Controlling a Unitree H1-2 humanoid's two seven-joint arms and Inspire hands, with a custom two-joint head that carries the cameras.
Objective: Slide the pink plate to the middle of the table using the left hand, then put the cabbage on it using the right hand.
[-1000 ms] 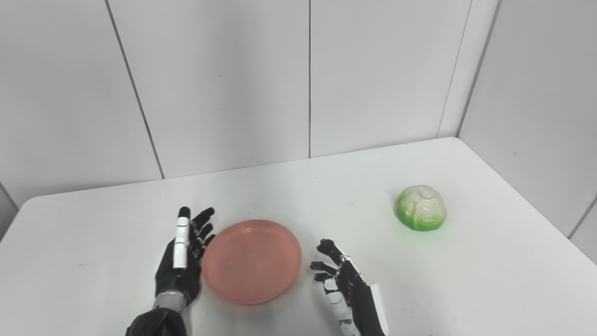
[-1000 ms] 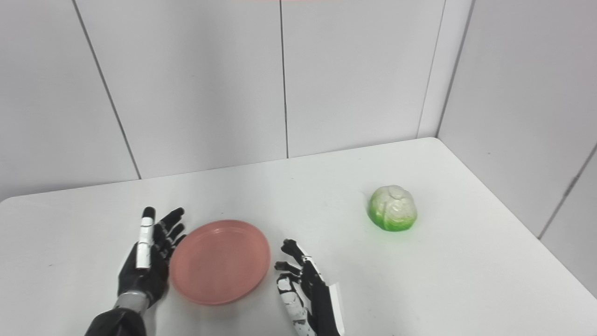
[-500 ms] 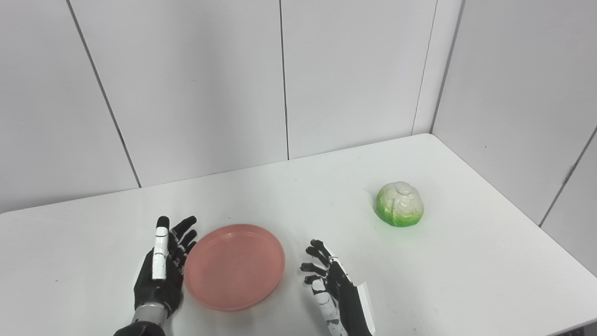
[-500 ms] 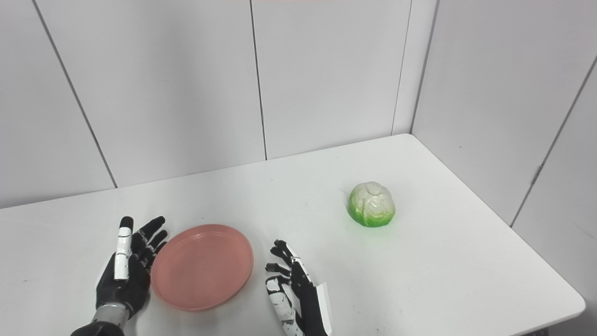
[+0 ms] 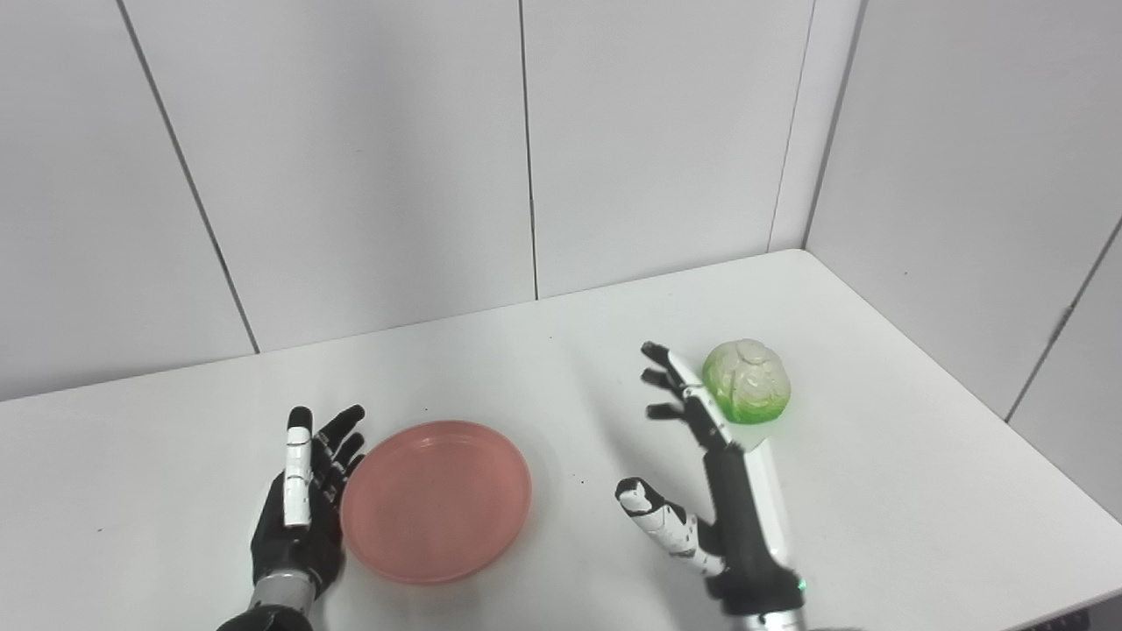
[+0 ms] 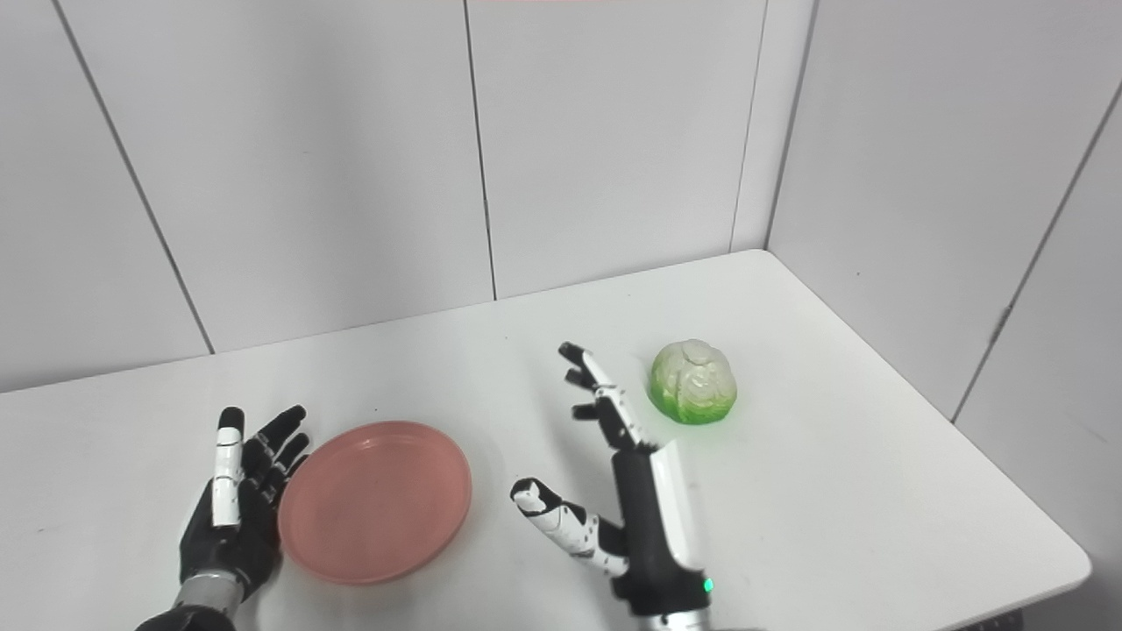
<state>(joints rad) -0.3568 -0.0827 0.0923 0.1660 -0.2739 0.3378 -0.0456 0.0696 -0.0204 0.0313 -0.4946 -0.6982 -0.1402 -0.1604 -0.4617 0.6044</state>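
The pink plate (image 5: 436, 499) lies flat on the white table (image 5: 877, 517), left of centre. My left hand (image 5: 301, 499) is open, palm towards the plate, its fingers against the plate's left rim. The cabbage (image 5: 747, 380), green and white, sits at the right. My right hand (image 5: 710, 478) is open and raised above the table, fingers spread, fingertips just left of the cabbage and apart from it. In the right eye view the plate (image 6: 375, 501), the cabbage (image 6: 693, 382), the left hand (image 6: 232, 504) and the right hand (image 6: 627, 482) show the same.
White wall panels (image 5: 526, 149) close the table's far side and right side. The table's right front corner (image 6: 1065, 561) is in view.
My right hand has risen and reached forward to the right, from beside the plate to just left of the cabbage. The left hand and plate have stayed. The camera shifted right earlier.
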